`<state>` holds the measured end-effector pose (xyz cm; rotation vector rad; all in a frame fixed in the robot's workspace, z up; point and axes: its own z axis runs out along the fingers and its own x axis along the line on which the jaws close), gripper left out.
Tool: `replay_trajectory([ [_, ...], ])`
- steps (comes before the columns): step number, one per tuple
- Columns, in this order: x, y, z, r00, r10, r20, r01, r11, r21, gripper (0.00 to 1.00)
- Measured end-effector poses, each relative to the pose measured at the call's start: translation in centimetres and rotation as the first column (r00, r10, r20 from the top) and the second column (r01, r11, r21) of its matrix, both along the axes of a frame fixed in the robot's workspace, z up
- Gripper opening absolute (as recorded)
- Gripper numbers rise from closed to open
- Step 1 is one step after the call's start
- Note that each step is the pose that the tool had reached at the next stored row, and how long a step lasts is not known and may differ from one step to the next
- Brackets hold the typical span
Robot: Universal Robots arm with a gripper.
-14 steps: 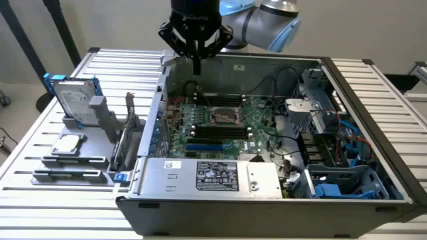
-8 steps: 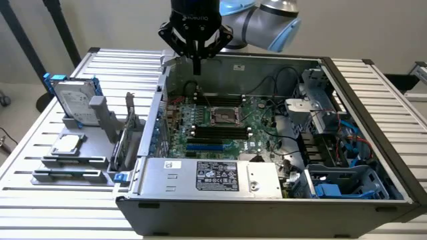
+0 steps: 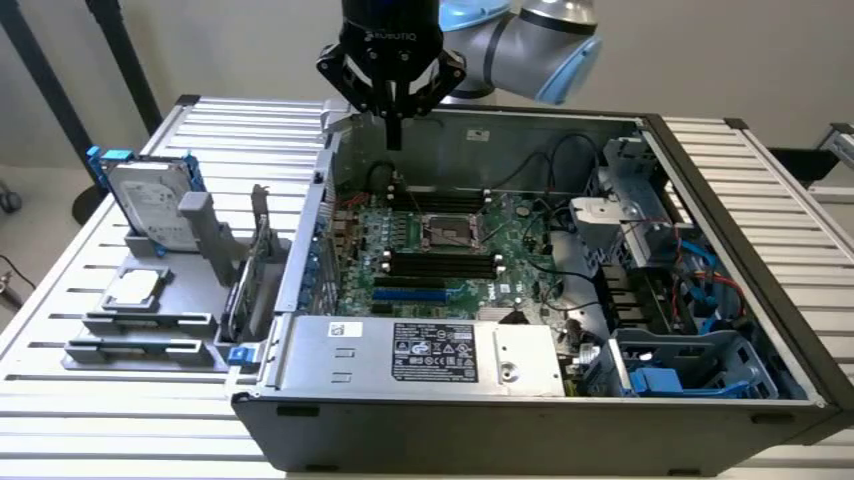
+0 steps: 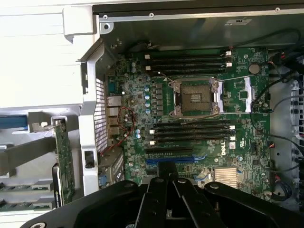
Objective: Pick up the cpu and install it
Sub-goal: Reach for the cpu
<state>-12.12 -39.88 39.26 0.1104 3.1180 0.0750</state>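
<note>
One worry: the fingers were pinched together, empty, above the case, well apart from the cpu on the bench. Dropping there could've bashed the socket.

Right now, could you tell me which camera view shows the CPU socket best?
The wrist view: it looks almost straight down into the CPU socket, with nothing across it. The exterior view shows the CPU socket at a slant.

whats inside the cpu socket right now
Nothing: the socket shows its bare dark contact bed inside a metal frame. The cpu lies on a holder outside the case. The frame runs around the bed's edges.
</note>
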Motion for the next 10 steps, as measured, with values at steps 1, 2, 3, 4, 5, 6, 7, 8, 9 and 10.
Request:
replay_trajectory([
  [1,0.0,0.00,0.00,1.0000,0.000,0.0000,0.000,1.0000,0.0000,0.11],
  [2,0.0,0.00,0.00,1.0000,0.000,0.0000,0.000,1.0000,0.0000,0.11],
  [3,0.0,0.00,0.00,1.0000,0.000,0.0000,0.000,1.0000,0.0000,0.11],
  [4,-0.1,0.00,0.00,1.0000,0.000,0.0001,0.000,1.0000,-0.0001,0.11],
  [5,-0.6,0.02,0.02,1.0000,0.000,-0.0002,0.000,1.0000,-0.0004,0.11],
  [6,-1.0,0.04,0.01,1.0000,0.000,-0.0001,0.000,1.0000,-0.0002,0.11],
  [7,-1.5,0.04,0.00,1.0000,0.000,0.0000,0.000,1.0000,0.0000,0.11],
  [8,-1.9,0.05,-0.01,1.0000,0.000,0.0000,0.000,1.0000,0.0000,0.11],
  [9,-2.4,0.06,-0.02,1.0000,0.000,0.0000,0.000,1.0000,-0.0001,0.11],
  [10,-2.9,0.06,-0.02,1.0000,0.000,0.0000,0.000,1.0000,0.0000,0.11],
])
